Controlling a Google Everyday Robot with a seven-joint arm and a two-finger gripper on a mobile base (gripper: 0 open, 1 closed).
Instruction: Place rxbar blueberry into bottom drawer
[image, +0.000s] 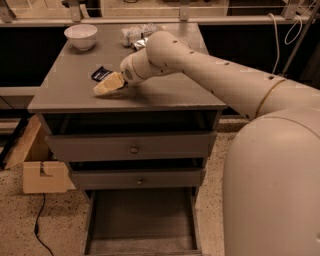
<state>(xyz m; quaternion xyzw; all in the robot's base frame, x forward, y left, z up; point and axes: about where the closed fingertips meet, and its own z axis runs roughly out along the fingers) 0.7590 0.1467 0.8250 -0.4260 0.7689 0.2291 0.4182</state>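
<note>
Arm (210, 65) reaches in from the right, across the top of the grey cabinet (165, 97); gripper (109, 84) sits low over the cabinet top, left of centre and towards the near edge, pointing left; whether it is open or closed: cannot tell, and nothing is seen held in it

rxbar blueberry (101, 74) lies flat on the cabinet top, dark wrapper with white lettering, just beside the gripper on its far-left side; contact between the two cannot be made out

bottom drawer (142, 220) is pulled out towards the near side, its grey floor exposed; the bar is well apart from it, up on the top surface

Two upper drawers (134, 149) with round knobs sit above the bottom one

Other items on the top: white bowl (81, 36) at the far left corner; crinkled foil packets (137, 34) at the far edge, partly behind the arm

Left of the cabinet: cardboard box (42, 175) on the speckled floor (20, 225); dark cable (37, 230) trails near it
</note>
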